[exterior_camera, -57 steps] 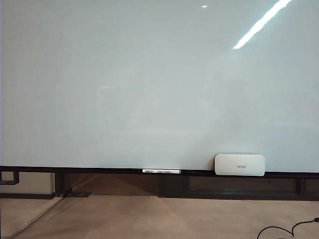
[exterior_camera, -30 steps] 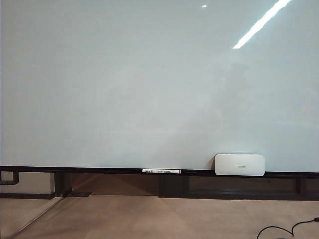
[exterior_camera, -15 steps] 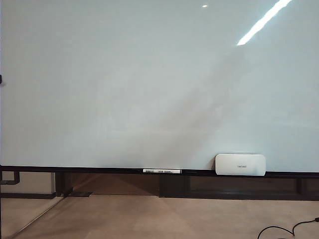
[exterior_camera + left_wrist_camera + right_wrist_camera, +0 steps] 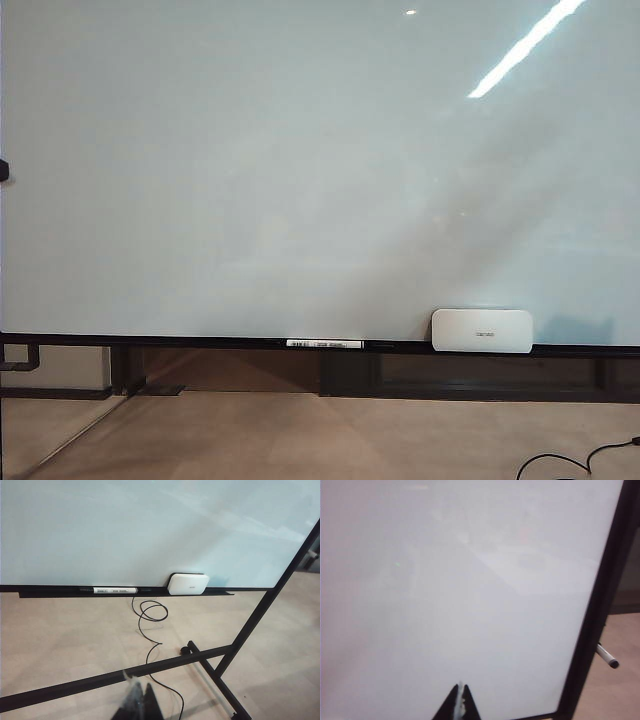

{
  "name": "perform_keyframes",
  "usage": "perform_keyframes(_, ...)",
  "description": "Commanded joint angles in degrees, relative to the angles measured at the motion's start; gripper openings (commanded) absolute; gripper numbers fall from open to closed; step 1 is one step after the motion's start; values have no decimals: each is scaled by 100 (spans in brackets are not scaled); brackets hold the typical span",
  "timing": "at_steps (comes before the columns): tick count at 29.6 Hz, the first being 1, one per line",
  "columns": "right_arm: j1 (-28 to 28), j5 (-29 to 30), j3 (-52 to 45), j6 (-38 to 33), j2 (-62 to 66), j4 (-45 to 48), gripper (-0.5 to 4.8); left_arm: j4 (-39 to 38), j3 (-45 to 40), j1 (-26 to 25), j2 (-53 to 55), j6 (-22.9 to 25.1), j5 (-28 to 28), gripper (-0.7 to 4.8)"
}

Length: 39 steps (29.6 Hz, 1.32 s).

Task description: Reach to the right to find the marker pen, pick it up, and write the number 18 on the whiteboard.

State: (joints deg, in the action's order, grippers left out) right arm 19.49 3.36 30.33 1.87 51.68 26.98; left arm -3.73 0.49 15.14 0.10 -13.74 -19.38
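The whiteboard (image 4: 300,170) fills the exterior view, glossy and blank; no number 18 shows on it. The marker pen (image 4: 607,656), pale barrel with a dark tip, pokes out past the board's black side frame (image 4: 592,630) in the right wrist view. My right gripper (image 4: 459,696) is shut, a thin pale sliver along its seam, and hangs in front of the bare board, well apart from the pen. My left gripper (image 4: 139,698) is shut too, blurred, above the floor and the stand's bar. Neither gripper is plainly seen in the exterior view.
A barcode-labelled marker (image 4: 323,343) and a white eraser (image 4: 481,330) rest on the dark lower rail (image 4: 150,340). The black stand frame (image 4: 250,625) and a loose black cable (image 4: 150,630) are on the floor. A small dark shape (image 4: 3,170) sits at the exterior view's left edge.
A small dark shape has come in at the left edge of the exterior view. Faint shadows on the board have shifted toward the lower right. Eraser and labelled marker have not moved.
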Motion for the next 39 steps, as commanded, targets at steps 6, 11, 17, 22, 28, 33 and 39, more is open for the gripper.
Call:
perform_keyframes(6,848,133,374,643,1198,334,-3,42,4,-9,4,125,11,-5)
perform_keyframes(11,1884,935,800,505,2402,820,-1,33,4,-11,4,175,240,-5)
perform_keyframes(17,2717,2109,1222,372,3598,1126,0,37,4,-9,4,468,308,-5)
perform_keyframes(22,3014,2116,1364,365,4201,1226,3,15,4,-9,4,573,262,-5)
perform_keyframes(28,3318,2754,1613,254,4686,1392,-1,-44,4,-9,4,417,275,-5)
perform_keyframes(33,3630,4083,2632,142,5777,1412,37,-140,2,-11,7,780,400,-5)
perform_keyframes(39,3733,4868,3971,-179,6968,1353,34,-267,2,-15,9,951,546,-5)
